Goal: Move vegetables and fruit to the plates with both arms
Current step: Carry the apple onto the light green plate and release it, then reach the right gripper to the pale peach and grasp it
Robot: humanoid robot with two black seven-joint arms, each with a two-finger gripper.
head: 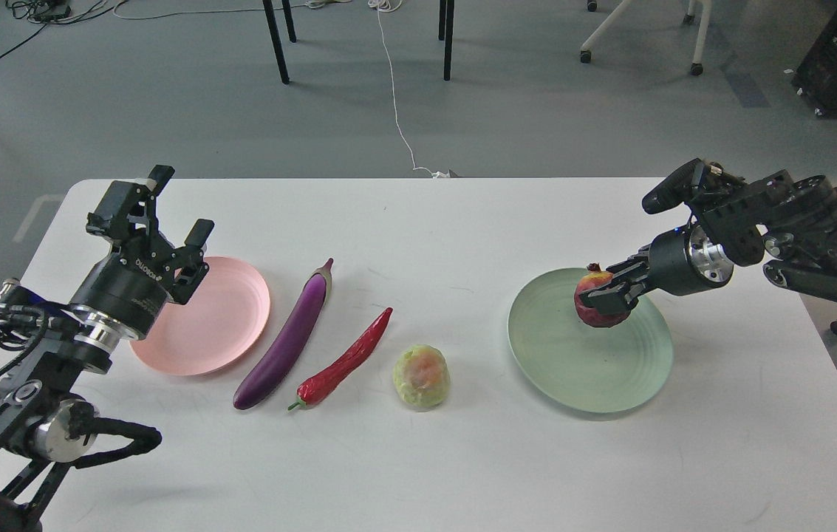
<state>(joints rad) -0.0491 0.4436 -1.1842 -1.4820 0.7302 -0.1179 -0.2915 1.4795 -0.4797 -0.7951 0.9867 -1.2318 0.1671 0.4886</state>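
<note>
My right gripper (599,295) is shut on the dark red pomegranate (597,309) and holds it over the far part of the pale green plate (573,369). I cannot tell whether the pomegranate touches the plate. My left gripper (167,210) is open and empty above the left edge of the pink plate (219,325). On the white table between the plates lie the purple eggplant (289,336), the red chili pepper (348,358) and the yellow-green fruit (422,377).
The white table (418,458) has bare surface along the front and at the far middle. Beyond its far edge are the grey floor, black table legs (275,41) and a white cable (396,96).
</note>
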